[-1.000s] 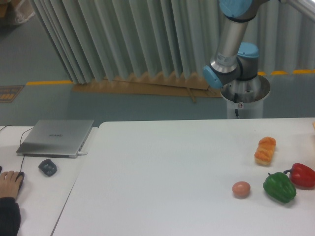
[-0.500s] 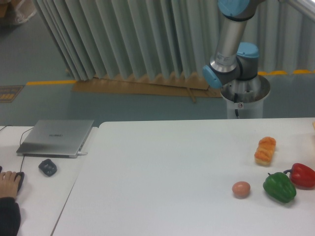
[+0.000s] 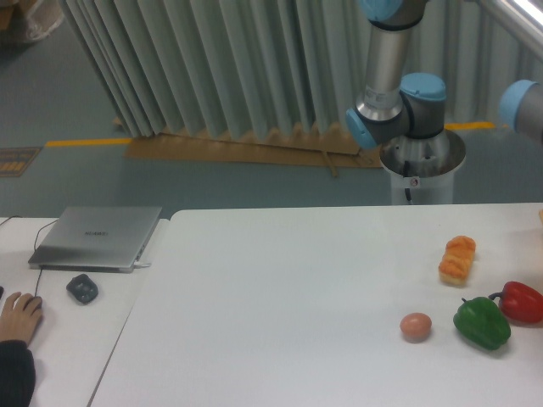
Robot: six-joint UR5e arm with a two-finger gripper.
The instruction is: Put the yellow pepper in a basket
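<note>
The yellow pepper is out of view, and no basket shows. Only the arm's base, its upright grey link [image 3: 383,59] and blue joints [image 3: 422,89] show at the back right, behind the table. A further blue joint [image 3: 522,106] shows at the right edge. The gripper itself is out of the frame.
On the white table [image 3: 280,297] at the right lie an orange-tan bread loaf [image 3: 457,259], a red pepper [image 3: 521,302], a green pepper [image 3: 482,321] and an egg [image 3: 416,326]. At the left are a closed laptop [image 3: 96,237], a dark object [image 3: 81,288] and a person's hand [image 3: 19,317].
The arm's upright link has shifted slightly left and a blue joint has come into view at the right edge. The person's hand at the left has moved a little.
</note>
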